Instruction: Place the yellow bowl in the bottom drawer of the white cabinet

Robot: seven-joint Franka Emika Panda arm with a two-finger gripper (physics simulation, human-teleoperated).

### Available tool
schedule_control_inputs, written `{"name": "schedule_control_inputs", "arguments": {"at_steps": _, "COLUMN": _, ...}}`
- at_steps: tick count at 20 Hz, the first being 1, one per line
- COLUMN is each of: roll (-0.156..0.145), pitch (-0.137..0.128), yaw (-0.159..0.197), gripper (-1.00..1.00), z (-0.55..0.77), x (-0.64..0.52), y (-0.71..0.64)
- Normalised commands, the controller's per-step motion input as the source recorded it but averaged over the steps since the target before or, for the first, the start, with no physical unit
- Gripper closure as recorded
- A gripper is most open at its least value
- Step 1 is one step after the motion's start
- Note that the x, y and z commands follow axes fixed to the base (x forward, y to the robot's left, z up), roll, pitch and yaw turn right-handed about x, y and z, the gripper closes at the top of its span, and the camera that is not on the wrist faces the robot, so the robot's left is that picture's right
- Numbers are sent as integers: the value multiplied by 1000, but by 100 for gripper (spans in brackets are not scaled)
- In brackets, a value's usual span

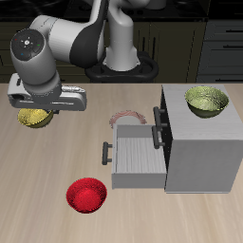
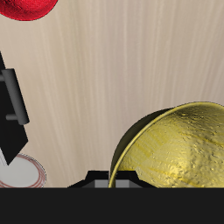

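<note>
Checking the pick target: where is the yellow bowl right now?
In the exterior view the yellow bowl is held by its rim in the gripper above the table, well away from the white cabinet and farther back than the red bowl.

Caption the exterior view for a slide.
Gripper holding the yellow bowl; the white cabinet's bottom drawer stands open.

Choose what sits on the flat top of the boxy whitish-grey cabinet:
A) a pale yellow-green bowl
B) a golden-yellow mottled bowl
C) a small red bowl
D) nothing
A: the pale yellow-green bowl rests on the flat top of the boxy whitish-grey cabinet; the small red bowl lies on the table.
</note>
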Motion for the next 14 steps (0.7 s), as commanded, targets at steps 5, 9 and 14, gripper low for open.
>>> {"name": "schedule_control_inputs", "arguments": {"at_steps": 5, "roll": -24, "pitch": -38, "yaw": 17, "gripper": 100, "z": 247, "x": -186, "y": -58}}
{"name": "schedule_control_inputs", "arguments": {"at_steps": 9, "roll": -2, "pitch": -36, "yaw": 10, "gripper": 100, "z": 211, "x": -53, "y": -1}}
{"name": "schedule_control_inputs", "arguments": {"at_steps": 14, "roll": 41, "pitch": -40, "yaw": -5, "gripper": 100, "z": 291, "x": 101, "y": 212}}
